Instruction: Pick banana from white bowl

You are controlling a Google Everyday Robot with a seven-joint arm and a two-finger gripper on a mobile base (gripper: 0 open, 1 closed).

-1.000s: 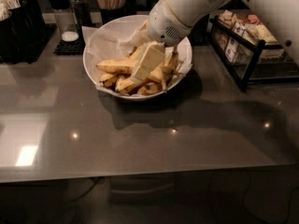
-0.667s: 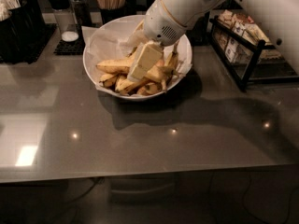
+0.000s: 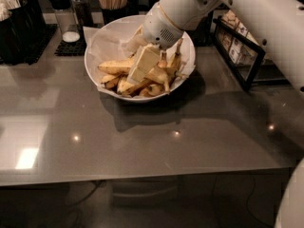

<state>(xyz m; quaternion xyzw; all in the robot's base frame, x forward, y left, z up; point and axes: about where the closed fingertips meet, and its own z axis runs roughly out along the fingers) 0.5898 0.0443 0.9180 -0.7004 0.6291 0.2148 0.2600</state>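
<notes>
Found gripper (image 3: 145, 66) down inside white bowl (image 3: 88, 63), set among the piled fruit; part open, could not tell whether anything was held. Noted banana (image 3: 114, 66) lying in the bowl's left half, just beside the gripper. Recorded bowl standing toward the far side of grey surface (image 3: 142, 141).
</notes>
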